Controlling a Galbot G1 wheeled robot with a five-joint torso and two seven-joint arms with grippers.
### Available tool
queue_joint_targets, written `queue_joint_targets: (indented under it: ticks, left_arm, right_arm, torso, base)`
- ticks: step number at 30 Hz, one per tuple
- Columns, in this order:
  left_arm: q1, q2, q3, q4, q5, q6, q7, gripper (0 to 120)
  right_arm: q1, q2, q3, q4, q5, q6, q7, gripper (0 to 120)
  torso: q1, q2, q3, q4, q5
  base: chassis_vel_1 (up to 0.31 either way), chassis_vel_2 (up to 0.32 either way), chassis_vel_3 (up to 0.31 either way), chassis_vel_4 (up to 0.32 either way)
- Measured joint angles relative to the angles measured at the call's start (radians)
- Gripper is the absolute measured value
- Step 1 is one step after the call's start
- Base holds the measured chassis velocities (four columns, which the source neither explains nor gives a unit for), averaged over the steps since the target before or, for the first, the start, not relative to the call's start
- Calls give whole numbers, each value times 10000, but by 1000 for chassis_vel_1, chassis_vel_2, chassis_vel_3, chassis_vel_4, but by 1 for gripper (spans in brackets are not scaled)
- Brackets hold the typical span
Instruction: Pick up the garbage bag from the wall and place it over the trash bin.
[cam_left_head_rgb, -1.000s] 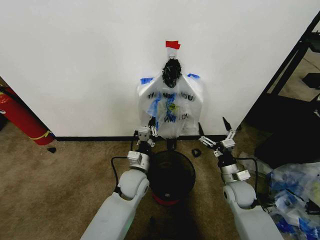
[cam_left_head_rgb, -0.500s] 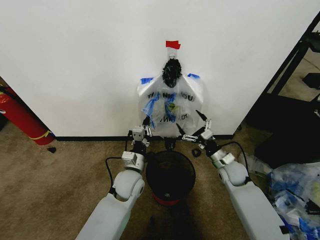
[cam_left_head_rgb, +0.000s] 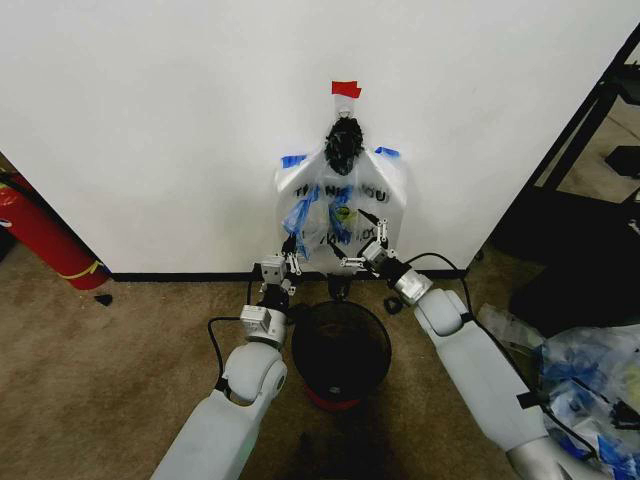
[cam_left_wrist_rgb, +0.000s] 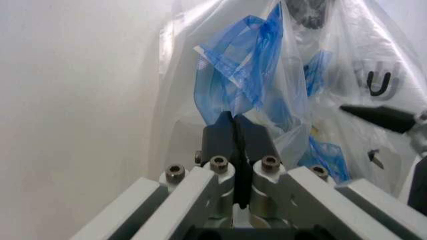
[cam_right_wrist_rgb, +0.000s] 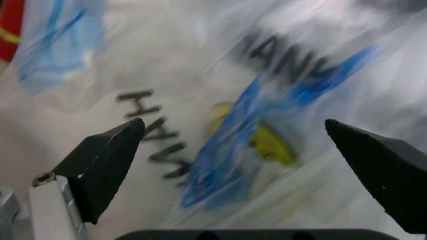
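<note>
Nearest the robot, the trash bin (cam_left_head_rgb: 341, 347) sits on the carpet between the two forearms, mouth up, just short of the black baseboard. Over its far left rim sits the left gripper (cam_left_head_rgb: 287, 262), and in the left wrist view its dark pads (cam_left_wrist_rgb: 235, 137) are pressed together, with a twist of blue-tinted plastic rising right off their tips. It looks like a pinch on the lower left of the garbage bag (cam_left_head_rgb: 340, 215), though I cannot be sure how much film is really caught.

Over on the other side, the right gripper (cam_left_head_rgb: 368, 248) is up against the lower middle of the bag with its black fingers (cam_right_wrist_rgb: 107, 160) spread wide. Its wrist view shows the smiley and the print sitting squarely between them, nothing clamped yet.

Beyond both, the bag hangs flat on the wall (cam_left_head_rgb: 160, 120), gathered under a black knot (cam_left_head_rgb: 343, 142) below a red tape tab (cam_left_head_rgb: 345, 89).

My read: this is the grasp step. To do it well, the right fingers should close on the front sheet alone, not the whole bundle behind it. Thin film slips and clings, so a firm, deep bite before any pull seems wise.
</note>
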Motion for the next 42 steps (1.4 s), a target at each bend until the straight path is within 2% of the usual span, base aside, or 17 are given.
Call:
queue_joint_targets:
  ticks: [5,6,9,10,11,17,18,20,24,28,31,33,37,40,42]
  left_arm:
    - [4,33,-39,15,0,-9,-108,0]
    - [4,33,-39,15,0,-9,-108,0]
    - [3,38,-39,32,10,-12,-136,0]
    - [6,34,-40,41,14,-12,-146,0]
    - [6,34,-40,41,14,-12,-146,0]
    - [59,38,-69,75,28,-22,-177,0]
    - [59,38,-69,75,28,-22,-177,0]
    - [118,51,-96,86,40,-29,-186,0]
    - [167,-3,-86,103,74,-37,-190,0]
    - [187,-28,-75,111,101,-39,-190,0]
    - [187,-31,-78,112,109,-40,-197,0]
    - [187,-31,-79,113,109,-40,-201,0]
    - [213,-40,-79,104,133,-44,-226,0]
    - [274,-37,-79,37,164,-46,-232,0]
    - [354,-31,-111,-93,165,-46,-235,0]
  right_arm:
    - [79,3,14,-8,-243,-468,-884,83]
    - [79,3,14,-8,-243,-468,-884,83]
    - [161,27,29,-49,-312,-490,-1011,69]
    - [200,41,35,-79,-349,-507,-1012,65]
    - [200,41,35,-79,-349,-507,-1012,65]
    - [325,153,196,-147,-447,-826,-481,39]
    - [325,153,196,-147,-447,-826,-481,39]
    - [284,126,174,-143,-411,-1124,-283,26]
    - [227,86,158,-123,-273,-1413,-241,33]
    - [207,44,175,-99,-138,-1431,-248,34]
    - [143,-17,175,15,227,-1431,-232,21]
    - [113,-33,172,51,352,-1431,-193,18]
    - [-87,-128,123,209,1000,-1516,67,0]
    - [-255,-159,121,349,1429,-1542,277,0]
    - [-510,-143,85,657,2401,-1303,749,0]
  torso:
    - [0,0,0,0,1]
    - [0,0,0,0,1]
    - [0,0,0,0,1]
    - [-1,0,0,1,1]
    - [-1,0,0,1,1]
    - [-1,0,-1,0,0]
    - [-1,0,-1,0,0]
    - [-1,0,-1,1,1]
    - [-1,0,-1,0,1]
    - [-1,0,-1,1,1]
    - [-1,0,-1,0,1]
    - [-1,0,-1,1,1]
    - [-1,0,-1,0,1]
    - [-1,0,-1,0,1]
    - [-1,0,-1,0,0]
  base:
    - [0,0,0,0]
    - [0,0,0,0]
    - [0,0,0,0]
    - [0,0,0,0]
    - [0,0,0,0]
    - [0,0,0,0]
    - [0,0,0,0]
    - [0,0,0,0]
    - [0,0,0,0]
    - [0,0,0,0]
    - [0,0,0,0]
    - [0,0,0,0]
    - [0,0,0,0]
    - [0,0,0,0]
    - [0,0,0,0]
